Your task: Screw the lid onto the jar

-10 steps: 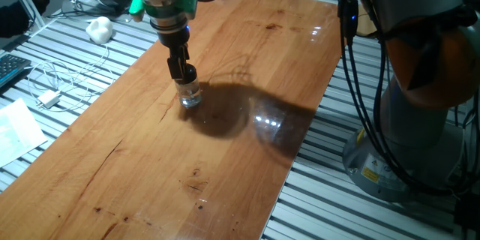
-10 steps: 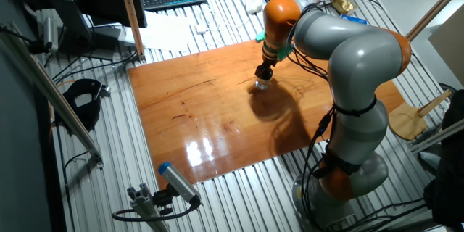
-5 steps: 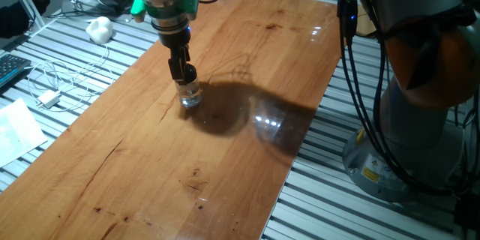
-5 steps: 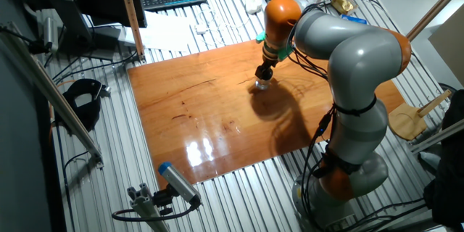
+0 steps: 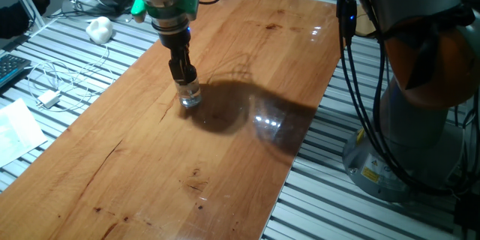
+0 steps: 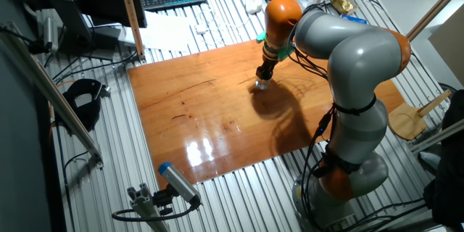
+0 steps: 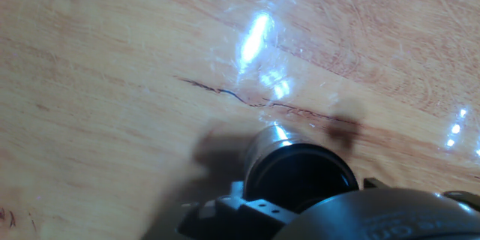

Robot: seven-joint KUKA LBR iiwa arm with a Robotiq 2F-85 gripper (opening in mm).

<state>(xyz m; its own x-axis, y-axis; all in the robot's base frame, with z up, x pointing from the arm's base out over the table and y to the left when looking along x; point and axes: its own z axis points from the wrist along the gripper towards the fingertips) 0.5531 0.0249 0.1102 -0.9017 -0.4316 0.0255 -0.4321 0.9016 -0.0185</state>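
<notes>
- The jar (image 5: 190, 97) stands upright on the wooden desk (image 5: 225, 165), toward its far left part in one fixed view; in the other fixed view the jar (image 6: 260, 84) sits near the far edge of the desk (image 6: 203, 123).
- The pincer (image 5: 182, 74) points straight down, right on top of the jar, its black fingers still wide open around something dark at the jar's neck.
- The lid (image 7: 301, 176) shows in the hand view as a dark round cap low in the picture, close below the camera.
- Whether the fingers truly clamp the lid, I cannot tell.
- A white cable (image 5: 64, 82) lies left of the desk.
</notes>
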